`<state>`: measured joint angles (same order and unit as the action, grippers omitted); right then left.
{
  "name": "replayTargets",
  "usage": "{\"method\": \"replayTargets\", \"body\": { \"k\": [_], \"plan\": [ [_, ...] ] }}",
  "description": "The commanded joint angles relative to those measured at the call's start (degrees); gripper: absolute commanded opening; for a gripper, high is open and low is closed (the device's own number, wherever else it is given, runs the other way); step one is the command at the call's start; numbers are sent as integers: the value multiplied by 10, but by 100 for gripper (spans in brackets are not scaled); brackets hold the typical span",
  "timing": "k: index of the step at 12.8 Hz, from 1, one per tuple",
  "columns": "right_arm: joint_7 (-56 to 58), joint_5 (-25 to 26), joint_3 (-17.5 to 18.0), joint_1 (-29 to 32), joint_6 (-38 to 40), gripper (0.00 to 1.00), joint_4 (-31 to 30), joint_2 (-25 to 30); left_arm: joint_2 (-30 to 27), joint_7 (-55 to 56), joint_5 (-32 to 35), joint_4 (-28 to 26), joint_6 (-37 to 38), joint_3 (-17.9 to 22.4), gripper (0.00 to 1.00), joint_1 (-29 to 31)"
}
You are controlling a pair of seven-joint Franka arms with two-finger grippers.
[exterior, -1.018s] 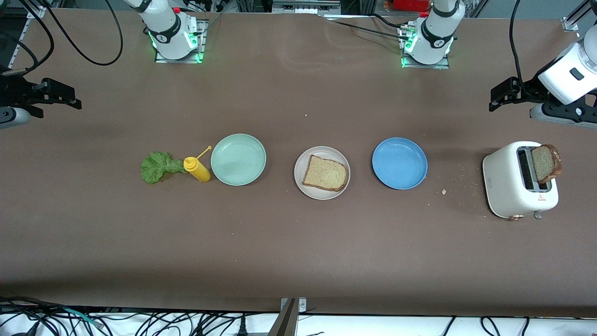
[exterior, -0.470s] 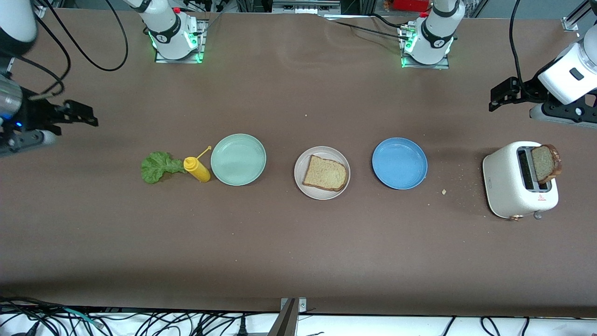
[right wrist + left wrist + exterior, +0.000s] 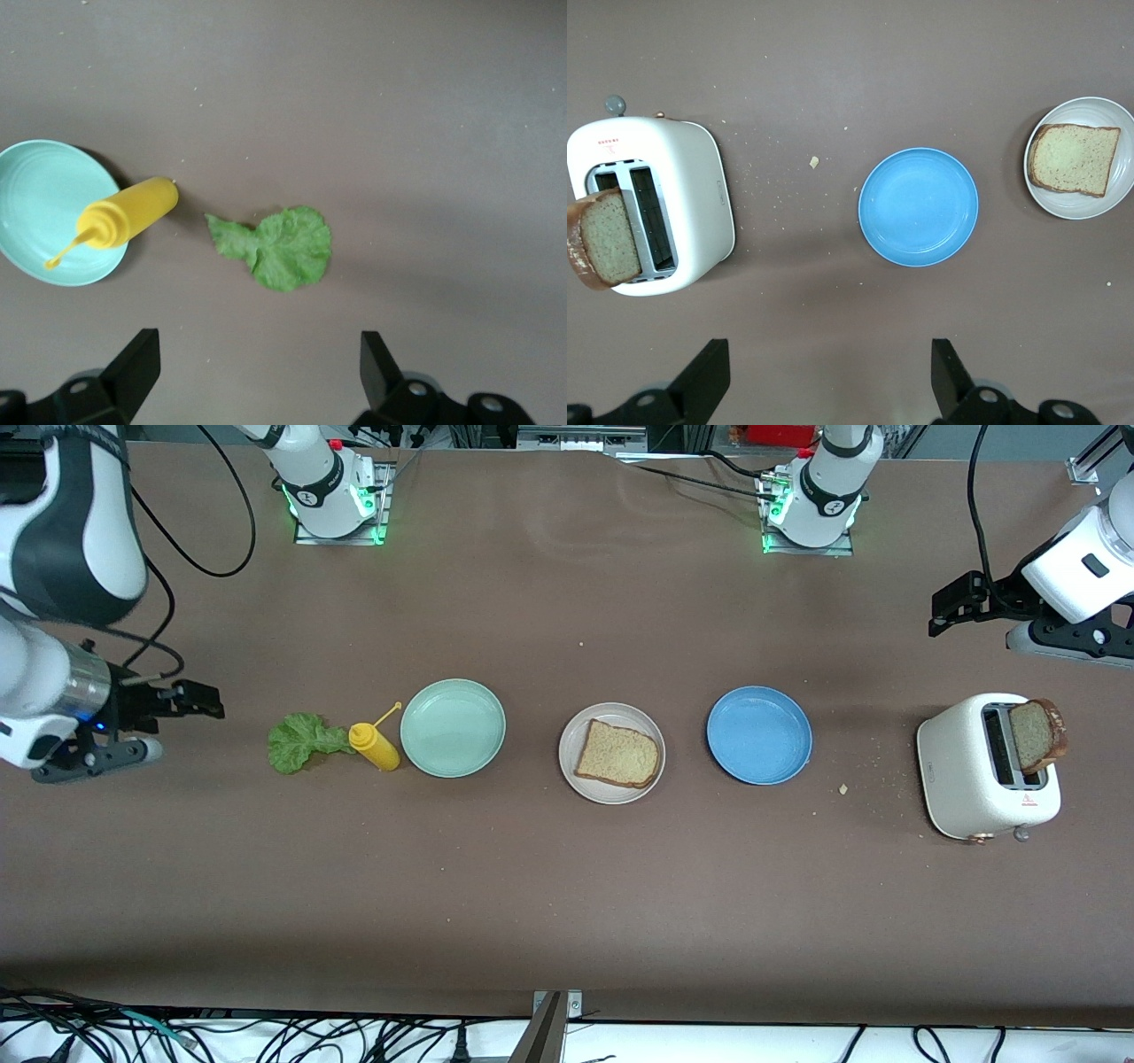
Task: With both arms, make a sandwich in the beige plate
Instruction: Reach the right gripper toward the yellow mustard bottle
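Observation:
The beige plate [image 3: 611, 710] lies mid-table with one bread slice [image 3: 618, 754] flat on it; the left wrist view shows that plate [image 3: 1085, 211] and slice [image 3: 1074, 159] too. A second bread slice [image 3: 1036, 735] sticks out of the white toaster [image 3: 974, 779]. The green lettuce leaf [image 3: 297, 741] lies on the table toward the right arm's end. My right gripper [image 3: 205, 701] hangs open over bare table beside the lettuce [image 3: 283, 248], apart from it, holding nothing [image 3: 257, 372]. My left gripper [image 3: 941, 609] waits open and empty over bare table close to the toaster [image 3: 830, 372].
A yellow squeeze bottle [image 3: 375, 747] lies between the lettuce and a mint green plate [image 3: 453, 728]. A blue plate [image 3: 759, 735] sits between the beige plate and the toaster. Crumbs [image 3: 843, 789] dot the table by the toaster.
The right arm has swung in from the table's end, bringing its open gripper close to the lettuce. The left arm has stayed still.

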<state>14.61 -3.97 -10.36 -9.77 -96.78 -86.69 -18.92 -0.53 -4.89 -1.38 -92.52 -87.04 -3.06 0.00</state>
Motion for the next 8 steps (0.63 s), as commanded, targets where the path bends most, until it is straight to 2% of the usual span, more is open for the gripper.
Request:
{"method": "replayTargets", "body": {
  "k": [1, 8],
  "plan": [
    [-9, -2, 2, -10, -7, 100, 49, -51, -6, 6, 8, -4, -4, 0, 100, -2],
    [41, -3, 8, -46, -24, 100, 58, -65, -6, 5, 8, -4, -4, 0, 100, -2]
  ]
}}
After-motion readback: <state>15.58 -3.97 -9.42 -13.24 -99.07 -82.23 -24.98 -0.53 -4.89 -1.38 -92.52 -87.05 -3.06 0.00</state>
